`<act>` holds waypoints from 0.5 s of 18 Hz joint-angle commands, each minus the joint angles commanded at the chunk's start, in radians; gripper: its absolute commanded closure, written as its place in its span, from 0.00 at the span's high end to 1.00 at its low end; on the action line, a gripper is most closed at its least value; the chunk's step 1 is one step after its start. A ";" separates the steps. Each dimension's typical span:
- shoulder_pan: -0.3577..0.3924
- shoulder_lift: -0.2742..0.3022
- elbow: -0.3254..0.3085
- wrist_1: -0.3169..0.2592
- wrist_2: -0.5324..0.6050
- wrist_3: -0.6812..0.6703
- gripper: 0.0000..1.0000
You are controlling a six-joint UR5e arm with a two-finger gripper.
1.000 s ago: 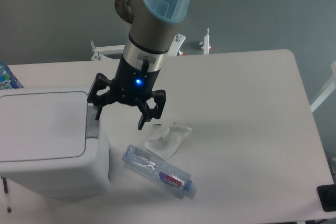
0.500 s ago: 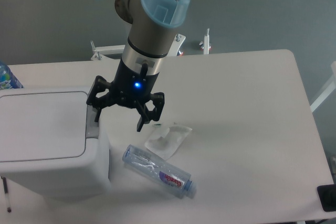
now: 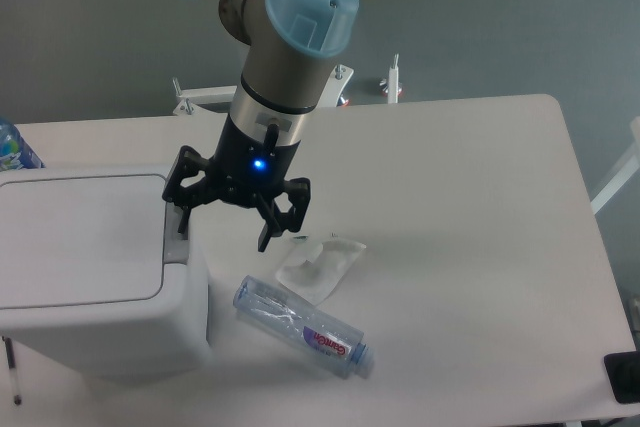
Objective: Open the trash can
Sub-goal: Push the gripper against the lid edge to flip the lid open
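Trash can (image 3: 95,272) is sitting shut at the table's (image 3: 470,207) left front edge, its grey push tab (image 3: 177,235) facing the gripper (image 3: 228,217). That gripper is hovering with fingers spread wide, its left finger (image 3: 186,209) hanging at the tab. Pressing straight down on the tab's middle, without drifting toward the crumpled wrapper (image 3: 318,265) or plastic bottle (image 3: 303,326), is probably the surest way to release the lid.

Single fixed camera looking steeply down from high front, taking in white table (image 3: 470,207) at mid range. Table's far edge meeting grey floor near frame top; near edge running along frame bottom.
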 joint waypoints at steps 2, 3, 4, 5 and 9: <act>0.002 0.000 0.000 0.003 0.000 0.000 1.00; 0.002 0.000 -0.002 0.006 0.000 0.000 1.00; 0.000 0.000 -0.002 0.006 0.000 0.000 1.00; 0.000 -0.002 -0.002 0.006 0.000 0.000 1.00; 0.000 -0.006 -0.002 0.011 0.000 0.002 1.00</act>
